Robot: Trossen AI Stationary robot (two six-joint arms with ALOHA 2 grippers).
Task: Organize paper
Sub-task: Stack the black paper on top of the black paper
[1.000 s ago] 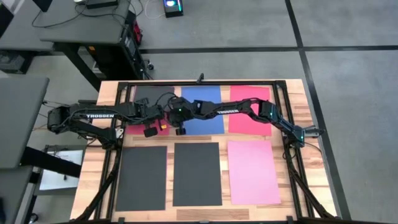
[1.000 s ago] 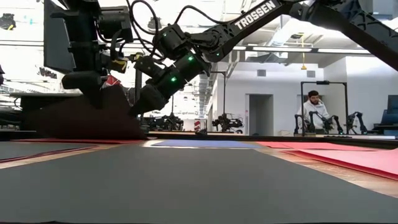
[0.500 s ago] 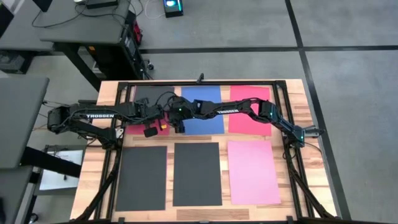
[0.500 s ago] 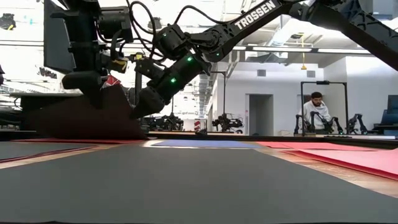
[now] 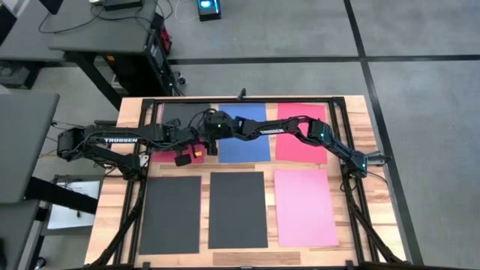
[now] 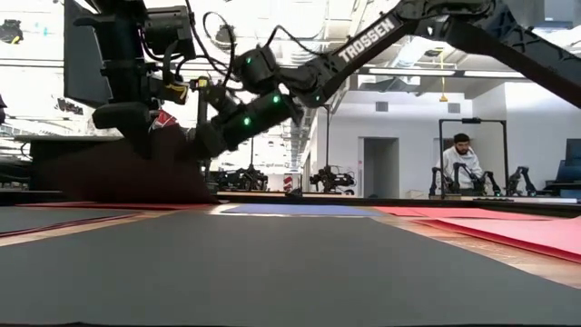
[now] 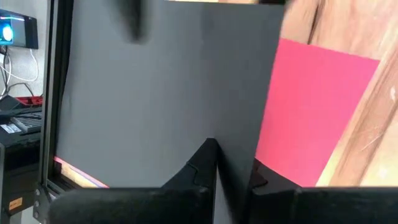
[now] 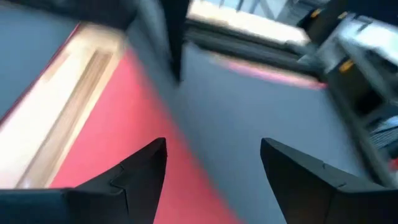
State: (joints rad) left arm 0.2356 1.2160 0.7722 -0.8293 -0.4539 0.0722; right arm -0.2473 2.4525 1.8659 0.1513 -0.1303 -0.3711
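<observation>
**Gripping a dark sheet at the far left, right jaws spread beside it**

Looking down from above, you have six sheet places on the table [image 5: 112,187]. The near row holds two dark grey sheets [image 5: 171,214] and [image 5: 238,209], with a pink sheet [image 5: 306,207] to their right. The far row holds a blue sheet [image 5: 244,139] in the middle and a red sheet [image 5: 301,133] on the right. At the far left a dark sheet [image 5: 174,112] lies over another red sheet [image 5: 166,156], and both arms meet there. Your left gripper [image 5: 189,150] reaches in from the left; your right gripper [image 5: 207,139] stretches across the blue sheet to the same spot.

From table height, the left gripper [image 6: 145,141] hangs upright with the dark sheet [image 6: 109,173] lifted at one corner under it. The right gripper [image 6: 201,145] slants down just beside it. A person [image 6: 459,159] sits in the room behind.

Through the left wrist camera, your fingers [image 7: 205,168] are clamped together on the edge of the dark sheet [image 7: 161,93], with red paper [image 7: 311,118] showing beyond it.

Through the right wrist camera, your two fingers [image 8: 140,168] stand well apart, holding nothing, above the dark sheet [image 8: 261,112] and the red paper [image 8: 124,106] under it.
</observation>
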